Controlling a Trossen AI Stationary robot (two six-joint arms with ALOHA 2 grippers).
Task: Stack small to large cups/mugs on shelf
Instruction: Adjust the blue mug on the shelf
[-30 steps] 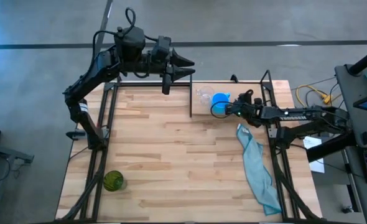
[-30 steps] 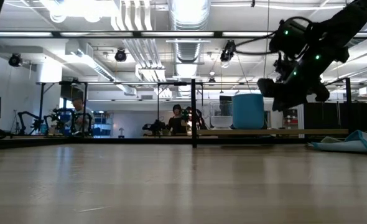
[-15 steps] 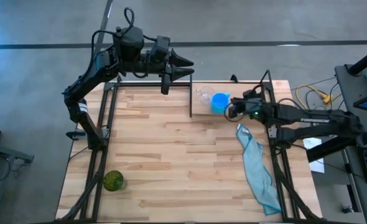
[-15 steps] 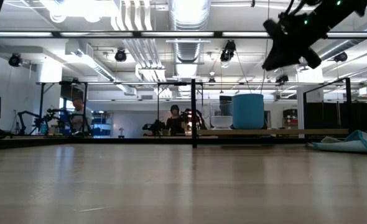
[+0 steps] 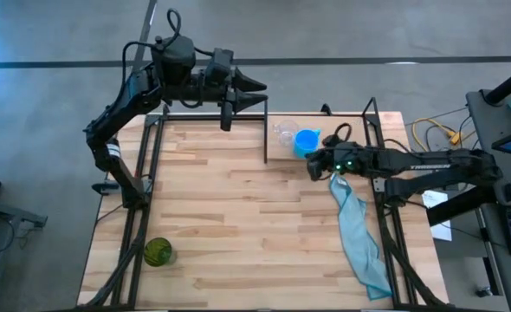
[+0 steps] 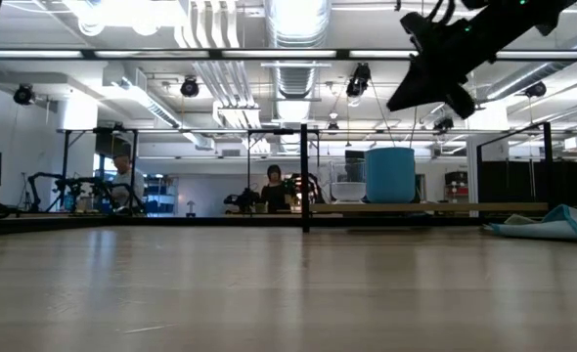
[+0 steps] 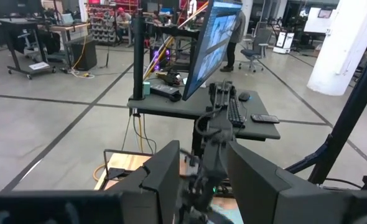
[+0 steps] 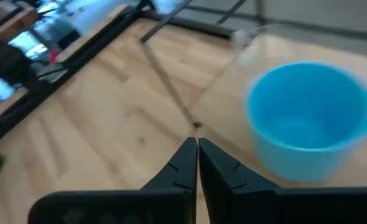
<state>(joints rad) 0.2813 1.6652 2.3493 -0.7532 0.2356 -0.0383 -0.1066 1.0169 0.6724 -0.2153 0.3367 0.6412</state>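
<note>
The bright blue mug (image 5: 306, 140) stands upright on the light wood shelf (image 5: 351, 130) at the table's far right, with the small clear cup (image 5: 283, 133) beside it on its left. In the low view the mug (image 6: 389, 174) stands on the shelf board (image 6: 445, 207). The dark green cup (image 5: 158, 251) stands on the table near the near left corner. My right gripper (image 5: 314, 165) is shut and empty, raised above the table just in front of the mug (image 8: 308, 124); it also shows in its own wrist view (image 8: 196, 148). My left gripper (image 5: 257, 89) is open and empty, held high over the far edge.
A teal cloth (image 5: 357, 230) lies on the table's right side, under and in front of my right arm. The shelf's thin black frame post (image 5: 266, 139) stands at its left end. Black frame rails (image 5: 143, 173) run along the table's left and right sides.
My right gripper has risen from beside the blue mug and drawn a little toward the table's near left, away from the shelf. The mug has stayed upright on the shelf.
</note>
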